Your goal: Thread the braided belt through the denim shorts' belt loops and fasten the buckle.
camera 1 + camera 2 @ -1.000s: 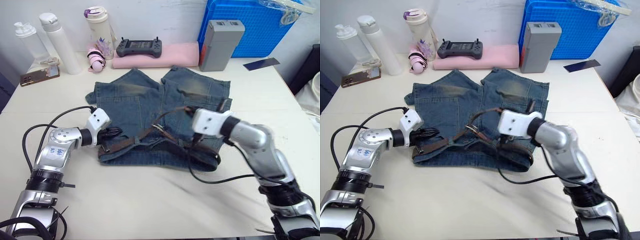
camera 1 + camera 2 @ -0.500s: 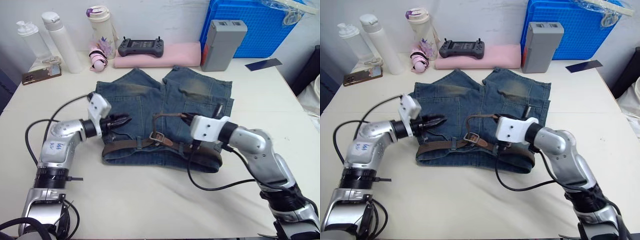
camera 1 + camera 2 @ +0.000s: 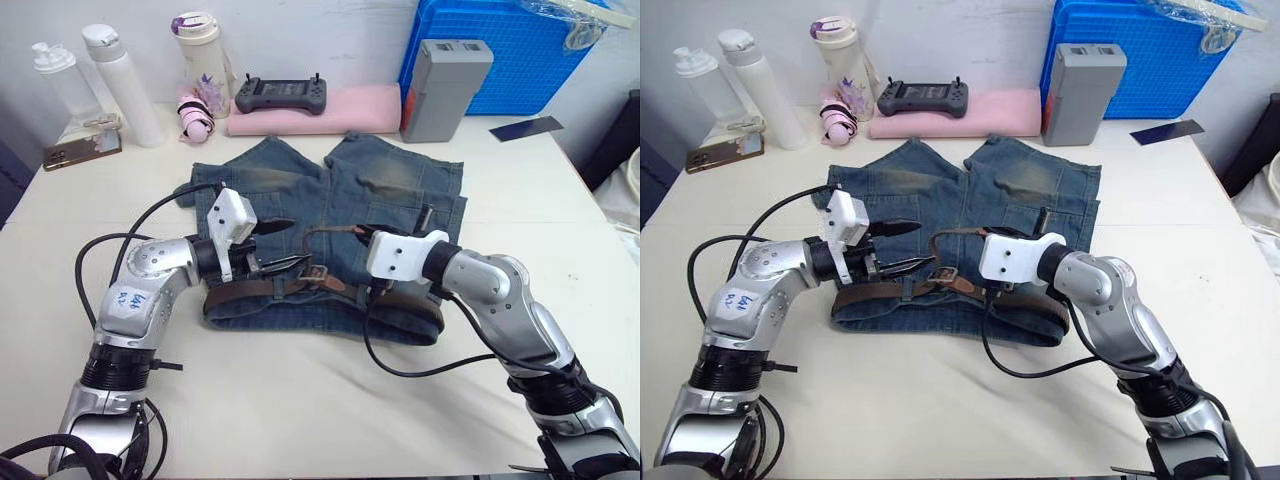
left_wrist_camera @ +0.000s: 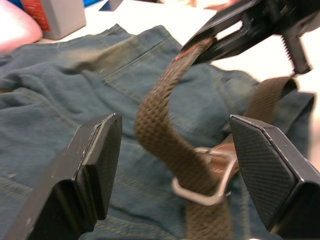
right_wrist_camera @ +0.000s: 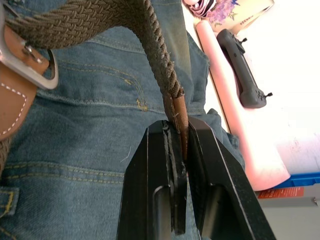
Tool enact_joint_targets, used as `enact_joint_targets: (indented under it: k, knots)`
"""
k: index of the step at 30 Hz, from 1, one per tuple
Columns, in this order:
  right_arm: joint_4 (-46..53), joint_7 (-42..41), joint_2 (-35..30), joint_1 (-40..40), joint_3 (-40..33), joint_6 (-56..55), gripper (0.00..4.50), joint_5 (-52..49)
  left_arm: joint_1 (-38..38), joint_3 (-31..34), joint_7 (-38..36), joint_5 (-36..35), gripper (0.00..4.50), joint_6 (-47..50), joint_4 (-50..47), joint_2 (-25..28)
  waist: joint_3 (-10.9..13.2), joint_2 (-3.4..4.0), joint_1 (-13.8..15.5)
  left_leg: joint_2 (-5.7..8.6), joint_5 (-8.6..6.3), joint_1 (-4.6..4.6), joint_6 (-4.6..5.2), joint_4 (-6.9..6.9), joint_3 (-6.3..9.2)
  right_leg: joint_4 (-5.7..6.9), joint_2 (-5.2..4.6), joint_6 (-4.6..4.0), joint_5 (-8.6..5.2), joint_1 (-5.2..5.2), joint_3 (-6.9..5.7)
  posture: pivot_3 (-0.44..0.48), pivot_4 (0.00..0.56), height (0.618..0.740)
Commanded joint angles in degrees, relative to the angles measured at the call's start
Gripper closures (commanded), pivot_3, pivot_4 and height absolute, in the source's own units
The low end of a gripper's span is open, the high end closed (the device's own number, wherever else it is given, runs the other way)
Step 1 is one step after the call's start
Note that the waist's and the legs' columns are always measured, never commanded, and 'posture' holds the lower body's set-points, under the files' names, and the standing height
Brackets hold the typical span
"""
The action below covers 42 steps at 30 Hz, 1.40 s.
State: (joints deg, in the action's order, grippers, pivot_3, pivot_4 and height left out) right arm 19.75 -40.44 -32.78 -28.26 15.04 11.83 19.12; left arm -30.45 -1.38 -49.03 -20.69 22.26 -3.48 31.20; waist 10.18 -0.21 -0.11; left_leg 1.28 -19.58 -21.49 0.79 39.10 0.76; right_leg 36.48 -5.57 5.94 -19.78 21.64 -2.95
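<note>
Repositioned since the earlier frames: left gripper (image 3: 278, 245), now swinging in from the waistband's outer end toward the buckle (image 3: 317, 273), fingers spread wide around the belt's rising free end without touching it.

Right gripper (image 5: 177, 150): clamping shut on the tan leather tip of the braided belt (image 4: 165, 130), holding it arched above the denim shorts (image 3: 330, 195), just past the buckle.

Belt body: lying along the shorts' waistband, apparently already running through the belt loops; individual loops are too small to tell.

Buckle: resting on the waistband, near its middle, unfastened.

Risk: the right gripper is pinching only the very tip, so a tug against the weave could be pulling it free; the left fingers closing off-centre could be nudging the buckle flat or bunching the denim.
</note>
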Motion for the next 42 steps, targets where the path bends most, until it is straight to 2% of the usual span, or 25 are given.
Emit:
enact_joint_targets:
  k: [1, 2, 3, 6, 11, 16, 18, 19, 21, 22, 23, 25, 27, 28, 32, 36, 42]
  knots:
    - [2.00, 0.09, 0.53, -0.68, -0.48, 0.12, 4.50, -0.29, -2.28, -0.94, 1.33, 2.04, 0.78, -2.84, 1.01, -1.59, 0.00, 0.00, -0.02, 0.00, 0.00, 0.00, 0.00, 0.00, 0.00, -0.01, 0.00, 0.00, 0.00, 0.00, 0.00, 0.000, 0.150, 0.739]
    - [2.12, 0.06, 0.60, -0.62, -0.41, 0.17, 4.50, -0.21, -2.65, -1.11, 1.67, 2.41, 0.78, -3.18, 1.49, -2.21, 0.00, 0.00, -0.03, 0.01, 0.00, 0.00, 0.00, 0.00, -0.01, 0.00, 0.00, 0.00, 0.00, 0.00, 0.00, 0.000, 0.150, 0.739]
    - [2.24, 0.03, 0.66, -0.57, -0.32, 0.23, 4.50, -0.13, -2.85, -1.29, 1.79, 2.80, 1.03, -3.52, 1.87, -2.62, 0.00, 0.00, -0.04, 0.00, 0.00, 0.00, 0.00, 0.00, -0.01, -0.01, 0.01, 0.00, 0.00, 0.00, -0.01, 0.000, 0.150, 0.739]
    - [2.53, 0.02, 0.69, -0.47, -0.15, 0.48, 4.50, -0.03, -2.74, -1.58, 1.87, 3.71, 2.05, -4.16, 2.73, -3.20, 0.00, 0.00, -0.14, -0.01, 0.00, 0.00, 0.00, -0.01, 0.00, 0.00, 0.01, 0.00, 0.00, 0.01, -0.01, 0.000, 0.150, 0.739]
    - [3.05, 0.02, 0.79, -0.29, -0.13, 0.71, 4.50, -0.09, -1.90, -2.35, 2.36, 5.35, 4.49, -4.88, 3.77, -3.62, 0.00, 0.00, -0.09, -0.03, 0.00, 0.00, -0.01, -0.01, -0.01, 0.00, 0.02, 0.00, 0.00, 0.01, -0.02, 0.000, 0.150, 0.739]
    - [3.70, 0.57, 1.72, -0.44, -0.89, 1.64, 4.50, -0.87, -1.33, -1.84, 4.04, 5.94, 4.49, -4.24, 3.85, -4.61, 0.00, 0.00, -0.06, -0.01, 0.00, 0.00, -0.01, -0.01, 0.00, 0.00, 0.02, 0.00, 0.00, 0.01, -0.01, 0.000, 0.150, 0.739]
    - [4.04, 1.64, 3.36, -0.14, -2.27, 5.03, 3.56, -1.63, -1.11, -0.94, 5.13, 4.54, 4.50, -2.75, 2.99, -5.81, 0.00, 0.00, -0.06, -0.01, 0.00, 0.00, -0.01, -0.01, 0.00, 0.00, 0.01, 0.00, 0.00, 0.01, -0.01, 0.000, 0.150, 0.739]
    - [4.16, 2.03, 4.01, 0.04, -2.86, 6.81, 3.34, -1.74, -0.97, -0.53, 5.57, 3.82, 4.50, -1.96, 2.48, -6.33, 0.00, 0.00, -0.06, -0.01, 0.00, 0.00, -0.01, 0.00, 0.00, 0.01, 0.01, 0.00, 0.00, 0.01, -0.01, 0.000, 0.150, 0.739]
    - [3.56, 3.08, 4.58, -0.01, -3.78, 9.52, 2.39, -1.01, -0.44, 0.18, 6.47, 2.56, 4.50, -0.42, 1.28, -7.32, 0.00, 0.00, -0.05, -0.02, 0.00, 0.00, -0.01, 0.00, 0.02, 0.02, 0.01, 0.00, 0.00, 0.01, -0.02, 0.000, 0.150, 0.739]
    - [3.23, 3.20, 4.60, -0.13, -4.01, 10.22, 2.39, -0.95, -0.15, 0.41, 6.95, 2.18, 4.50, 0.19, 0.78, -7.72, 0.00, 0.00, -0.04, -0.02, 0.00, 0.00, -0.01, 0.00, 0.02, 0.03, 0.01, 0.00, 0.00, 0.01, -0.01, 0.000, 0.150, 0.739]
    - [2.98, 3.42, 4.59, -0.23, -4.26, 10.87, 2.63, -0.97, 0.20, 0.58, 7.32, 1.78, 4.50, 0.81, 0.18, -8.08, 0.00, 0.00, -0.04, -0.01, 0.00, 0.00, -0.01, 0.00, 0.02, 0.03, 0.01, 0.00, 0.00, 0.01, -0.01, 0.000, 0.150, 0.739]
    - [3.05, 3.55, 4.53, -0.24, -4.47, 11.72, 3.30, -1.27, 0.71, 0.85, 8.01, 1.17, 4.50, 1.72, -0.75, -8.56, 0.00, 0.00, -0.06, -0.01, 0.00, 0.00, -0.01, 0.00, 0.02, 0.03, 0.01, 0.00, 0.00, 0.01, 0.00, 0.000, 0.150, 0.739]
    - [3.49, 3.42, 4.72, -0.02, -4.61, 12.68, 4.26, -1.92, 1.22, 1.58, 9.13, 0.11, 4.50, 2.84, -1.77, -9.45, 0.00, 0.00, -0.05, -0.02, 0.00, 0.00, -0.01, -0.01, 0.02, 0.02, 0.01, 0.00, 0.00, 0.01, 0.00, 0.000, 0.150, 0.739]
    - [4.02, 2.97, 5.17, 0.22, -4.77, 13.87, 4.39, -2.90, 1.45, 2.27, 9.89, -0.68, 4.50, 3.45, -2.50, -10.14, 0.00, 0.00, -0.05, -0.02, 0.00, 0.00, -0.01, -0.01, 0.02, 0.03, 0.01, 0.00, 0.00, 0.01, 0.00, 0.000, 0.150, 0.739]
    - [8.12, -0.03, 7.40, 1.36, -4.13, 18.67, 4.39, -8.53, 2.25, 5.02, 12.59, -4.53, 4.50, 6.41, -5.96, -12.73, 0.00, 0.00, -0.05, -0.02, 0.00, 0.00, -0.01, 0.00, 0.03, 0.03, 0.00, 0.00, 0.00, 0.01, 0.01, 0.000, 0.150, 0.739]
    - [11.10, -2.96, 8.83, 3.04, 0.71, 24.60, 4.39, -11.81, 3.65, 5.83, 13.83, -6.84, 4.50, 8.46, -8.69, -13.99, 0.00, 0.00, -0.12, -0.02, 0.00, 0.00, -0.01, -0.01, 0.03, 0.02, 0.00, 0.00, 0.00, 0.01, 0.01, 0.000, 0.150, 0.739]
    - [8.32, 0.72, 10.58, 3.18, 2.42, 28.42, 4.39, -10.88, 5.11, 5.44, 14.69, -7.92, 4.50, 10.00, -11.64, -14.27, 0.00, 0.00, -0.08, 0.01, 0.00, 0.01, -0.01, 0.00, 0.05, 0.03, -0.02, 0.00, 0.00, 0.00, 0.04, 0.000, 0.150, 0.739]
